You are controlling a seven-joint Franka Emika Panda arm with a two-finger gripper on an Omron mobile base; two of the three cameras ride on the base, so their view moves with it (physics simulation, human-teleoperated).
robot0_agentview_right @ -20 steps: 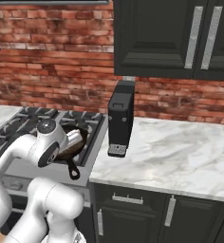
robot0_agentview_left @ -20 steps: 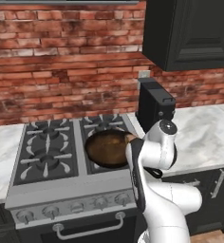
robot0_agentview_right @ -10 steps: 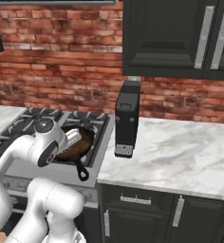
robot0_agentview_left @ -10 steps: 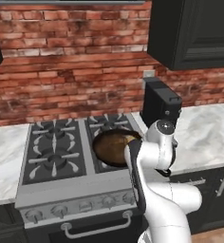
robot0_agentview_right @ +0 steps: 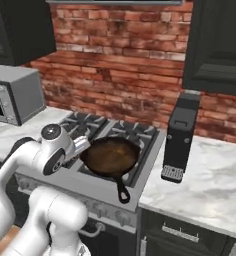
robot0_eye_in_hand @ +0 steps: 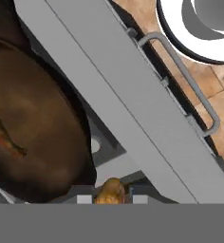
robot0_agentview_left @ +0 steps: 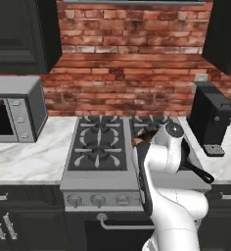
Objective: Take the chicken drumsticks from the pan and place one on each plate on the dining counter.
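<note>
Your tool (robot0_eye_in_hand: pixel 113 199) at the bottom centre of the hand view pinches one drumstick (robot0_eye_in_hand: pixel 110 191) between its tips, lifted for carrying. The other drumstick (robot0_eye_in_hand: pixel 4 137) waits at left inside the pan (robot0_agentview_right: pixel 111 156), on the stove (robot0_agentview_left: pixel 100 147).

Pan (robot0_agentview_right: pixel 111 155) on stove (robot0_agentview_right: pixel 121 134), handle twd front; coffee maker (robot0_agentview_right: pixel 179 137) just right.
</note>
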